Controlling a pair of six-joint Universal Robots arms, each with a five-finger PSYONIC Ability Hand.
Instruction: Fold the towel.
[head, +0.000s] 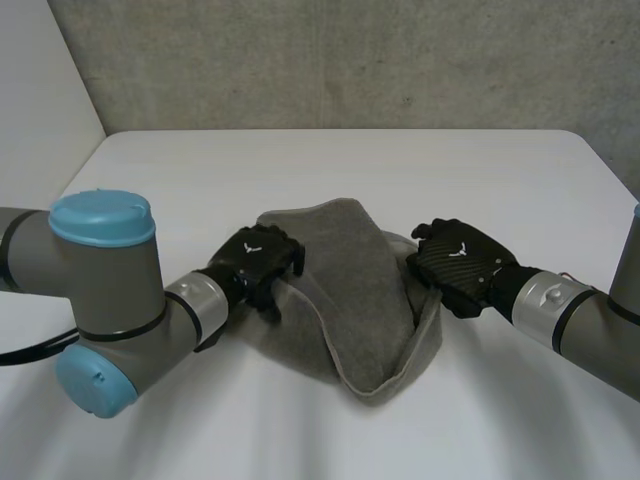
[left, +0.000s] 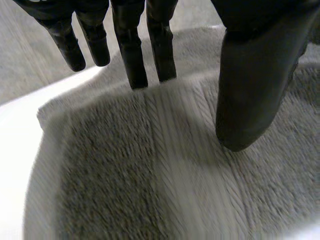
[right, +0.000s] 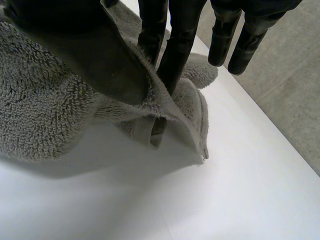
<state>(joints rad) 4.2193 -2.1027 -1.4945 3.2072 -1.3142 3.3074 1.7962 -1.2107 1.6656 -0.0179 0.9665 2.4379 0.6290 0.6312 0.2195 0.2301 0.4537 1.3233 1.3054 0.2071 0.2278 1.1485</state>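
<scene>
A grey towel (head: 355, 290) lies bunched in the middle of the white table (head: 330, 170), with one flap folded over towards my left side. My left hand (head: 258, 262) rests at the towel's left edge. In the left wrist view its fingers (left: 135, 55) are straight just above the towel (left: 150, 175), and the thumb stands apart with nothing pinched. My right hand (head: 460, 262) is at the towel's right edge. There its thumb (right: 100, 55) and fingers pinch a fold of the towel (right: 45, 115) and hold it slightly off the table.
A grey wall (head: 350, 60) rises behind the table's far edge. Bare white tabletop surrounds the towel on all sides.
</scene>
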